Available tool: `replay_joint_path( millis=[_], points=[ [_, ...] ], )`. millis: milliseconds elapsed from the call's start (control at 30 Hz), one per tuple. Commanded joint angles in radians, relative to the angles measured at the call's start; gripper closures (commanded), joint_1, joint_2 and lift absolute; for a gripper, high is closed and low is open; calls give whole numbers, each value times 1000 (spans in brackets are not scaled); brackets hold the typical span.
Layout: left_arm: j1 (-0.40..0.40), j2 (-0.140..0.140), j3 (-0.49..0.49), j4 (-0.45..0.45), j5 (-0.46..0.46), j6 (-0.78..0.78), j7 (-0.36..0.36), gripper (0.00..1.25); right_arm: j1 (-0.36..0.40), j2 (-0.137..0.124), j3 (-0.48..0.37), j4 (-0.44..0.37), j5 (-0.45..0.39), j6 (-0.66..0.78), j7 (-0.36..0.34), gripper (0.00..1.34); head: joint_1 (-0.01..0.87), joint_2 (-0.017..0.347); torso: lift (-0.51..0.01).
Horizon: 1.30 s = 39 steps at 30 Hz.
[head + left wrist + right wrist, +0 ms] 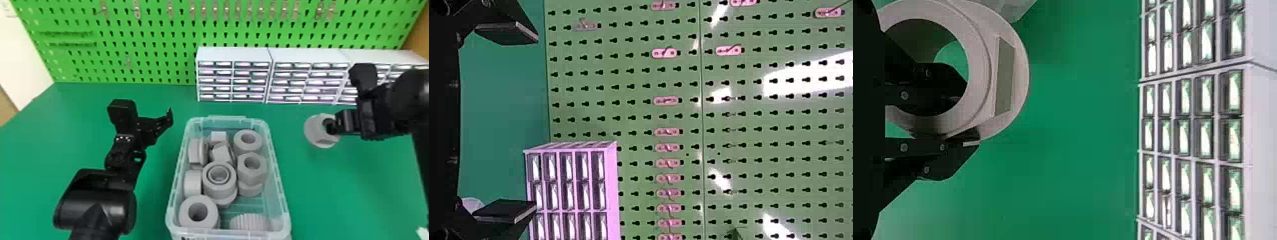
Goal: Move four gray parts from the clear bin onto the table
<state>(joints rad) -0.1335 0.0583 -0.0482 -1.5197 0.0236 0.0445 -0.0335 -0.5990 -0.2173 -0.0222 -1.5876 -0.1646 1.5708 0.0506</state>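
Gray ring [313, 131] pinched in the right gripper [331, 126], off to the right of the clear bin [280, 178]
One finger's through the hole, the other's against the outside, so yeah, it's got the ring by its wall. More gray parts [220, 188] are piled in the bin. Left gripper [146, 111] is spread wide on the bin's left, over the green table [322, 194], with little drawer cabinets [234, 56] behind.

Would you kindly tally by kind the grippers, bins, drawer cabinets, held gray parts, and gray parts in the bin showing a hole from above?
Left gripper, right gripper: 2
Clear bin: 1
Drawer cabinets: 3
Held gray part: 1
Gray parts in bin, hole showing: 4
Total: 11
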Motion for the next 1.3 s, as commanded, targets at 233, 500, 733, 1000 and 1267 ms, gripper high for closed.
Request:
replay_joint_path(
  millis=[233, 500, 733, 1000, 1267],
  points=[
    [-3, 0, -5, 3, 6, 0, 4, 116, 28, -1, -2, 80, 7, 1, 0, 1193, 693, 72, -52],
    [-3, 0, -7, 3, 7, 0, 7, 116, 50, 3, -8, 161, 7, 1, 0, 1193, 693, 72, -52],
    [-5, 0, -9, 4, 10, 0, 7, 116, 59, 3, -8, 233, 20, 1, 0, 1193, 693, 72, -52],
    [-5, 0, -10, 4, 10, 0, 9, 117, 71, 3, -18, 275, 47, 1, 0, 1194, 693, 72, -52],
    [-3, 0, -10, 4, 12, 0, 9, 117, 74, 3, -15, 299, 65, 1, 0, 1193, 693, 72, -52]
  ],
)
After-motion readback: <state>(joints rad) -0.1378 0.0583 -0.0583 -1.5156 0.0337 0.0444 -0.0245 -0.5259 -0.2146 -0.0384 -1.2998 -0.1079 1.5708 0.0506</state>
